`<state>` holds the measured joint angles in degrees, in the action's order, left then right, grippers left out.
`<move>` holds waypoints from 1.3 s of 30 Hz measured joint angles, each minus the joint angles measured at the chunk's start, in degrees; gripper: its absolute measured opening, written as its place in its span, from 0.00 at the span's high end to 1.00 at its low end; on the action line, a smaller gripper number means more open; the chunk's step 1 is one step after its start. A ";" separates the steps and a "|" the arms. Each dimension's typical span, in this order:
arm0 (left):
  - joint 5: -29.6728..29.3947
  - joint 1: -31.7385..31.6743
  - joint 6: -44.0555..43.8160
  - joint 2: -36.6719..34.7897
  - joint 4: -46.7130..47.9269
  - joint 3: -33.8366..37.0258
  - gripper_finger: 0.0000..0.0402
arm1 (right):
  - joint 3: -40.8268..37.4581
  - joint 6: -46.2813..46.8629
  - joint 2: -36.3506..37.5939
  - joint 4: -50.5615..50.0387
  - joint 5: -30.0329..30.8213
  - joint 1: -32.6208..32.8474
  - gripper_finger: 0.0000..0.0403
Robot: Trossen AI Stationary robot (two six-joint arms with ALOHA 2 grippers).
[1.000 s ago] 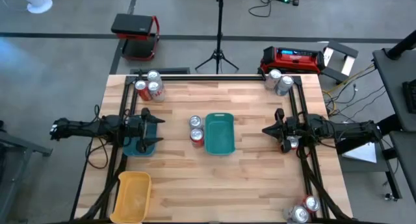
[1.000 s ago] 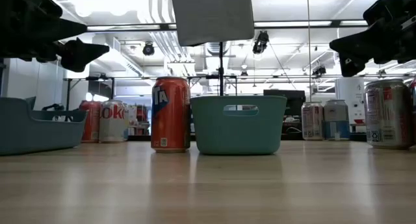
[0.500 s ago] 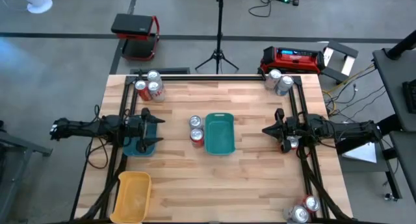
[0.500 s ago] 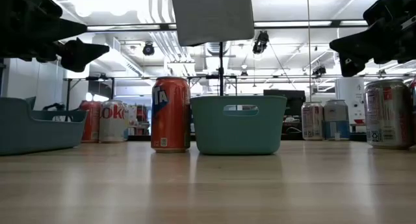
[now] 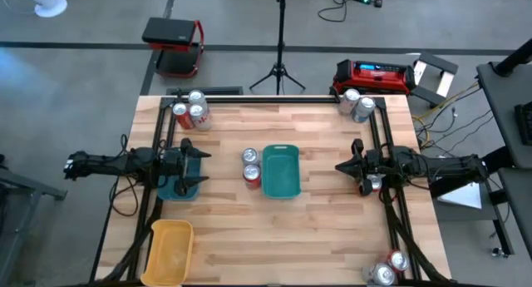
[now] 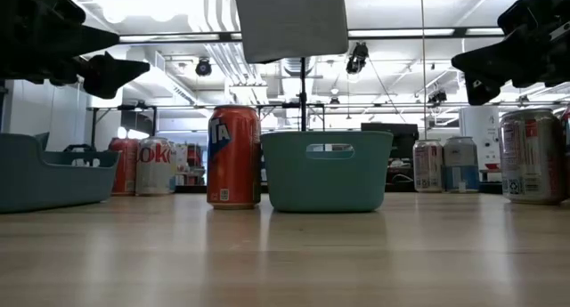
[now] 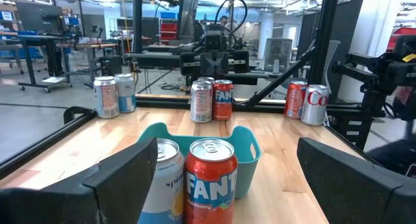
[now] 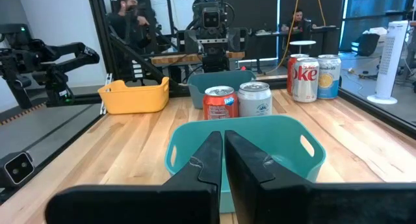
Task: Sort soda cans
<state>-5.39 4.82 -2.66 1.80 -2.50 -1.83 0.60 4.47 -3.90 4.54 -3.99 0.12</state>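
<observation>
Centrally, two soda cans (image 5: 250, 165) are stood touching a teal tray (image 5: 281, 171); left gripper (image 5: 196, 167) fingers are spread wide, right gripper (image 5: 340, 165) fingers nearly closed.

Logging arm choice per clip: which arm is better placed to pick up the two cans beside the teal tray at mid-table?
Probably the left: its tool is open, the two cans stand on its side of the teal plastic tray; the right tool is shut, behind the tray.

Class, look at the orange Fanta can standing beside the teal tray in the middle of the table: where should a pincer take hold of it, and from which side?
Grip the orange Fanta can across its round body at mid-height. It stands upright, with the teal tray on one side and a silver can close by, so probably come from the left pincer, whose side is free.
</observation>
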 joint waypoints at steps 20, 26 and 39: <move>0.00 -0.02 0.00 -0.01 -0.01 0.02 0.12 | 2.44 21.51 -2.04 5.57 1.02 0.02 0.97; 0.02 0.00 0.00 -0.02 -0.02 0.00 0.12 | 17.02 20.82 -11.30 -8.90 4.42 0.02 0.85; 0.02 -0.02 0.00 0.00 -0.01 0.00 0.12 | 53.41 27.67 -42.66 -59.52 9.02 0.00 0.21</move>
<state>-5.37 4.80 -2.66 1.80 -2.52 -1.83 54.01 32.14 -46.56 -54.98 5.03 0.12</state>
